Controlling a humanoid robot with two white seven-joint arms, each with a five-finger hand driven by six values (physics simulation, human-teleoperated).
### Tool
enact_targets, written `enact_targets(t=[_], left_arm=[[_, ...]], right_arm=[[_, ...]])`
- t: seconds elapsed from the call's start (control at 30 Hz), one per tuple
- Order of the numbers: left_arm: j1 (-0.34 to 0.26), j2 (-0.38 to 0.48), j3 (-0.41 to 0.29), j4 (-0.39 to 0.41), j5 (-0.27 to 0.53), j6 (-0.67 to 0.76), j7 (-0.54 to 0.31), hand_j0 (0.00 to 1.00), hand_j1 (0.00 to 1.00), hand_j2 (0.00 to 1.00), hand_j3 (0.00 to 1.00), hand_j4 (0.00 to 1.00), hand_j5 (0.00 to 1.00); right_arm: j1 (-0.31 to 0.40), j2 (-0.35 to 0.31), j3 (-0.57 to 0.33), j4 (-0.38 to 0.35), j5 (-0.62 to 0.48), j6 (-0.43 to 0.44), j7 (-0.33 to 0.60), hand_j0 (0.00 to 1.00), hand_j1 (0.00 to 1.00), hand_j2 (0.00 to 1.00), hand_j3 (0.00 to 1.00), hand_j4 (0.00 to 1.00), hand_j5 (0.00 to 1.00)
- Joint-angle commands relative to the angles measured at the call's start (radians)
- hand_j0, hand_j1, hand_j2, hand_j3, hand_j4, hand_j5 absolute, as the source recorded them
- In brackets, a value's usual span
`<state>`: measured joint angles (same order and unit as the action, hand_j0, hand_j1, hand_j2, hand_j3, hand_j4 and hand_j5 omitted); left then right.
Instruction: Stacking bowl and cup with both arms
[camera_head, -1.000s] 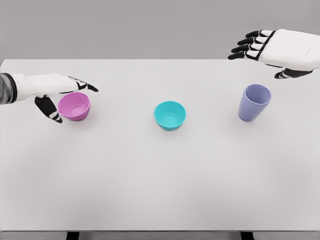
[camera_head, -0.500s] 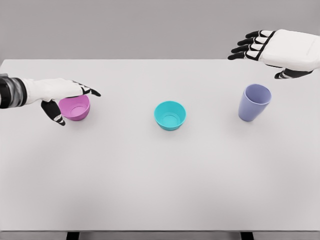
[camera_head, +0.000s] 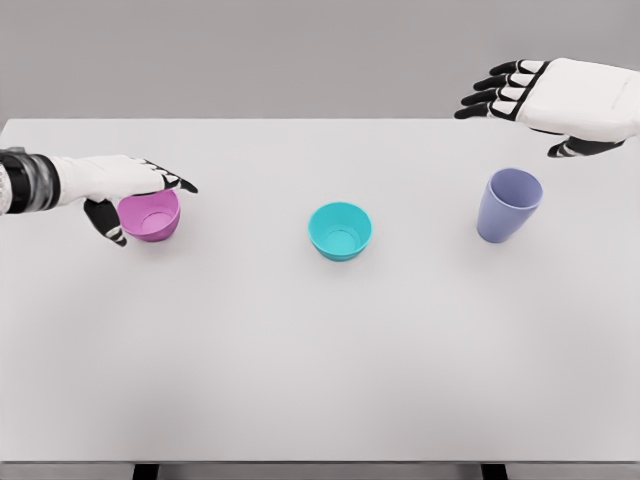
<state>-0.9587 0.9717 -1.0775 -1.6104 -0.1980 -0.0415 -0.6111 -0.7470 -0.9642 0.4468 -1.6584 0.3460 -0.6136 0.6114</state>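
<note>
A pink bowl (camera_head: 153, 219) stands at the left of the white table (camera_head: 320, 360). My left hand (camera_head: 143, 203) reaches over it, with the fingers (camera_head: 172, 181) stretched across its far rim and the thumb (camera_head: 106, 221) down beside its left wall; the bowl rests on the table and the hand is open around it. In the table's middle sits a teal bowl (camera_head: 340, 230). A lavender cup (camera_head: 508, 205) stands upright at the right. My right hand (camera_head: 510, 125) hovers open above and behind the cup, apart from it.
The table's far edge runs just below the right hand, against a plain grey wall. Two dark table legs show at the bottom edge.
My left hand has slid a little right and over the pink bowl's rim, with the forearm drawn in. The bowls, the cup and the right hand have stayed still.
</note>
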Motion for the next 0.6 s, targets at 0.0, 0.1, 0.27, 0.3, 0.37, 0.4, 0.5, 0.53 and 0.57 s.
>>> enact_targets(t=[0.0, 0.1, 0.27, 0.3, 0.37, 0.4, 0.5, 0.53, 0.57], left_arm=[[0.0, -0.013, 0.001, 0.018, -0.008, -0.003, 0.0, 1.0, 1.0, 1.0, 1.0, 1.0, 1.0], [0.002, -0.022, 0.001, 0.032, -0.009, -0.003, 0.0, 1.0, 1.0, 1.0, 1.0, 1.0, 1.0], [0.003, -0.042, -0.01, 0.064, -0.027, -0.005, 0.0, 1.0, 1.0, 1.0, 1.0, 1.0, 1.0], [0.003, -0.057, -0.01, 0.086, -0.029, -0.005, 0.0, 1.0, 1.0, 1.0, 1.0, 1.0, 1.0], [0.005, -0.059, -0.01, 0.09, -0.031, -0.005, 0.0, 1.0, 1.0, 1.0, 1.0, 1.0, 1.0], [0.006, -0.059, -0.01, 0.09, -0.031, -0.005, 0.0, 1.0, 1.0, 1.0, 1.0, 1.0, 1.0], [0.009, -0.059, -0.012, 0.092, -0.031, -0.005, 0.0, 1.0, 1.0, 1.0, 1.0, 1.0, 1.0], [0.009, -0.059, -0.012, 0.092, -0.031, -0.005, 0.0, 1.0, 1.0, 1.0, 1.0, 1.0, 1.0], [0.009, -0.059, -0.012, 0.093, -0.032, -0.003, 0.0, 1.0, 1.0, 1.0, 1.0, 1.0, 1.0]], right_arm=[[0.002, 0.005, 0.0, 0.0, -0.004, 0.003, -0.001, 1.0, 1.0, 1.0, 1.0, 1.0, 1.0], [-0.003, 0.007, 0.0, 0.0, -0.004, 0.003, -0.001, 1.0, 1.0, 1.0, 1.0, 1.0, 1.0], [0.0, 0.002, -0.002, -0.001, -0.004, 0.003, -0.001, 1.0, 1.0, 1.0, 1.0, 1.0, 1.0], [0.0, 0.001, -0.002, -0.001, -0.004, 0.003, -0.001, 1.0, 1.0, 1.0, 1.0, 1.0, 1.0], [-0.005, 0.002, -0.002, -0.001, -0.004, 0.003, -0.001, 1.0, 1.0, 1.0, 1.0, 1.0, 1.0], [-0.005, -0.002, -0.002, 0.0, -0.004, 0.003, -0.001, 1.0, 1.0, 1.0, 1.0, 1.0, 1.0], [-0.003, -0.001, -0.002, -0.001, -0.004, 0.003, -0.001, 1.0, 1.0, 1.0, 1.0, 1.0, 1.0], [0.0, -0.001, -0.002, -0.001, -0.005, 0.003, -0.001, 1.0, 1.0, 1.0, 1.0, 1.0, 1.0], [0.0, -0.005, -0.002, 0.0, -0.004, 0.003, -0.001, 1.0, 1.0, 1.0, 1.0, 1.0, 1.0]])
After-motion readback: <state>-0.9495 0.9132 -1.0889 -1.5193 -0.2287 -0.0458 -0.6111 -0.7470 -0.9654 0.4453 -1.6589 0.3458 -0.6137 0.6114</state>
